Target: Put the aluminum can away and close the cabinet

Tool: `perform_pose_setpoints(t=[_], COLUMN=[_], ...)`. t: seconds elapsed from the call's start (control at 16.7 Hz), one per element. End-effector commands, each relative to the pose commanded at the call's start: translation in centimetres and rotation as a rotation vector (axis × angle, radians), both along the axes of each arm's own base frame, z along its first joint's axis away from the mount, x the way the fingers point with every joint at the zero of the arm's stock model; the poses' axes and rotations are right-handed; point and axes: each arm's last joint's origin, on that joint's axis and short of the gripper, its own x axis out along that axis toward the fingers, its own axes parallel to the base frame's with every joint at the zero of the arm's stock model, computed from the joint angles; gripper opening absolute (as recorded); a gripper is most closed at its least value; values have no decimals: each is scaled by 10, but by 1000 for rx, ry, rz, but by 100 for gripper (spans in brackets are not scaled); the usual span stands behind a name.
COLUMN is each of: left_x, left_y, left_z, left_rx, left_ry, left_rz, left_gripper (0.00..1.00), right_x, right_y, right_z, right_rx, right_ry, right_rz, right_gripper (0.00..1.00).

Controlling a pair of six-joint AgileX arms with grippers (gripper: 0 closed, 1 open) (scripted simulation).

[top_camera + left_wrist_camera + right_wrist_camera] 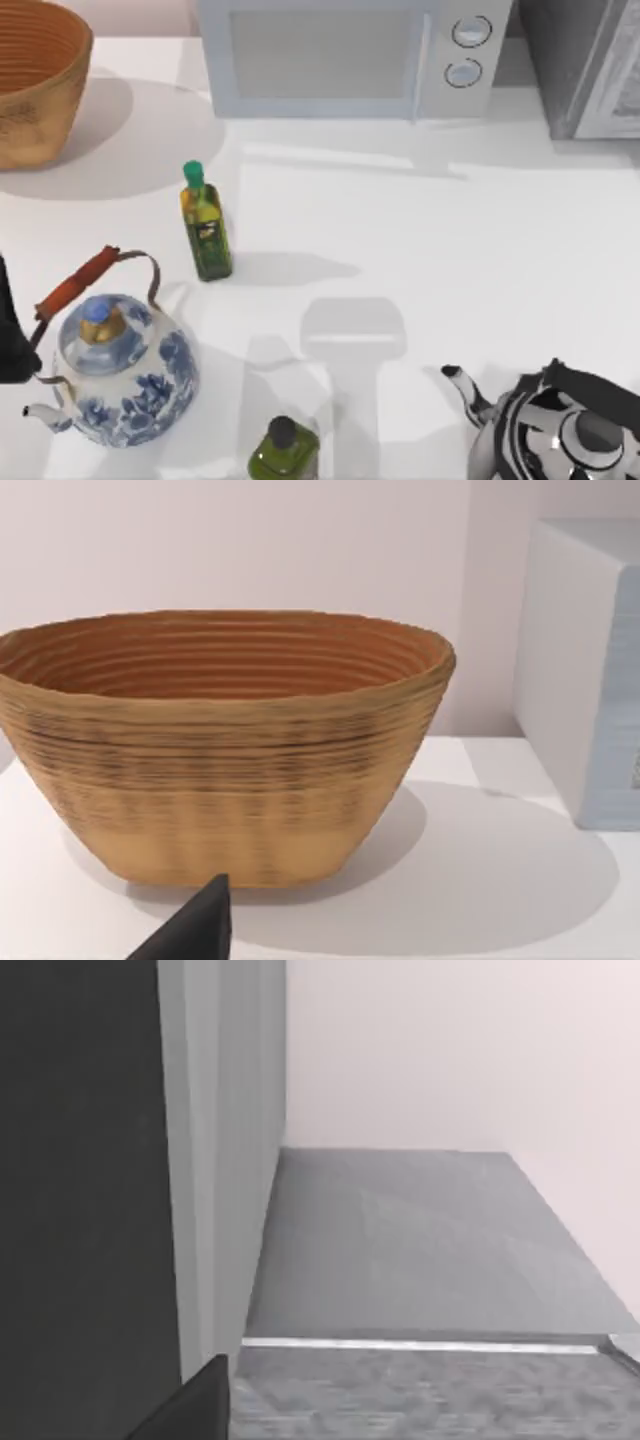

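My right gripper (195,1402) is hovering close beside the cabinet (90,1160) at the surface's (450,250) far right. I cannot tell its grip state or where the can is. Door push should be going square and slow. The left gripper (195,930) is idling near the basket (220,760).

you have a white table (480,230) carrying a woven basket (35,80) far left, a white microwave (350,55) at the far middle, the grey cabinet (585,65) far right, a green-capped olive oil bottle (205,225) mid-left, a blue-and-white teapot (125,370) near left, a dark-capped oil bottle (283,450) at the near edge, and a black-and-white kettle (560,430) near right.
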Motion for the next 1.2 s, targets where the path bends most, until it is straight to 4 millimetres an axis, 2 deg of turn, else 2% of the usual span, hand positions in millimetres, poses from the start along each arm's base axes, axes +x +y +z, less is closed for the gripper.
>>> perform_pose_setpoints(t=[0.18,0.36,0.54,0.72,0.9,1.2], left_x=[0,0,0,0,0,0], left_y=[0,0,0,0,0,0], left_z=[0,0,0,0,0,0], left_rx=[0,0,0,0,0,0], left_ry=[0,0,0,0,0,0], left_rz=[0,0,0,0,0,0], left_gripper=[100,100,100,100,100,100], right_x=[24,37,35,26,19,18], right_y=[52,111,165,207,231,235], right_z=[5,5,1,-5,-11,-13], right_rx=[3,23,42,45,35,31], right_ry=[-25,-32,-17,11,36,42], right_rz=[-5,-14,-21,-19,-19,-19], right_gripper=[100,100,100,100,100,100])
